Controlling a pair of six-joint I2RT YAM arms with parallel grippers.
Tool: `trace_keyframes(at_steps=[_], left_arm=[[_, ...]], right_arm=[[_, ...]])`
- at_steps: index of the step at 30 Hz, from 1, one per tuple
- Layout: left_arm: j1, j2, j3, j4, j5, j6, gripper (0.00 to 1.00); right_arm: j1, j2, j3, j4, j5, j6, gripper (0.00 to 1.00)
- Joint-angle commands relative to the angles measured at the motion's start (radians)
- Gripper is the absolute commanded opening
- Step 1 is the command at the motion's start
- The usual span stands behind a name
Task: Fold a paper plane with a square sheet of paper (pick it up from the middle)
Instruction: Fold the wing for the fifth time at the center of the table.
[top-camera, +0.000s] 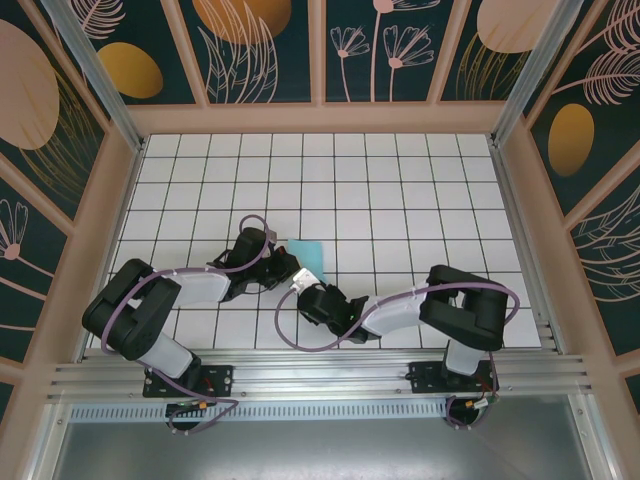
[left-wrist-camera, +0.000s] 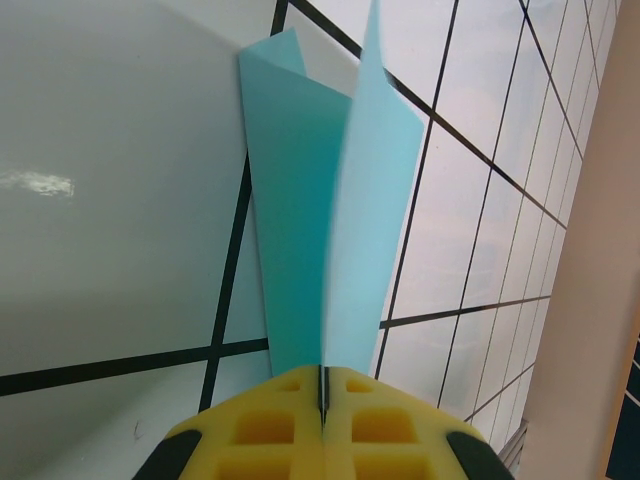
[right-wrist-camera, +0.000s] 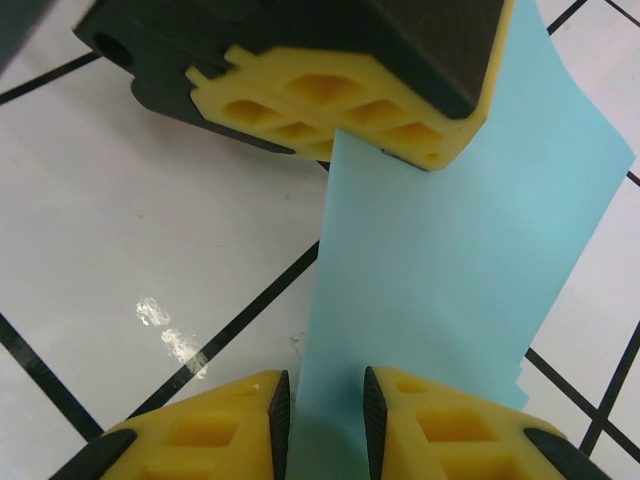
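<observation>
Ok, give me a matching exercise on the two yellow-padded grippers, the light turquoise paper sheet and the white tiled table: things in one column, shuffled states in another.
1 left gripper, yellow-padded
2 right gripper, yellow-padded
3 light turquoise paper sheet
4 white tiled table

A black grid lines
B jaws apart around the sheet
C creased, partly folded
D shut on the sheet

Pairs: 1-D, 2-B, 3-C, 4-A
</observation>
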Motion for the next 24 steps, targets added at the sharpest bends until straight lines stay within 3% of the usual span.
trace_keyframes(at_steps=[1, 11, 21, 24], left_arm=[[0.008, 0.005, 0.017, -0.022, -0.001, 0.0, 0.0], [0.008, 0.002, 0.015, -0.025, 0.002, -0.001, 0.0], [0.008, -0.004, 0.018, -0.04, -0.008, 0.001, 0.01], [0.008, -0.007, 0.024, -0.048, -0.008, 0.003, 0.04]], right_arm=[[0.012, 0.025, 0.029, -0.033, 0.066, -0.019, 0.28], [0.022, 0.043, 0.043, -0.054, 0.159, -0.004, 0.26], [0.023, 0.03, 0.033, -0.057, 0.186, 0.011, 0.19], [0.022, 0.032, 0.032, -0.056, 0.188, 0.01, 0.12]])
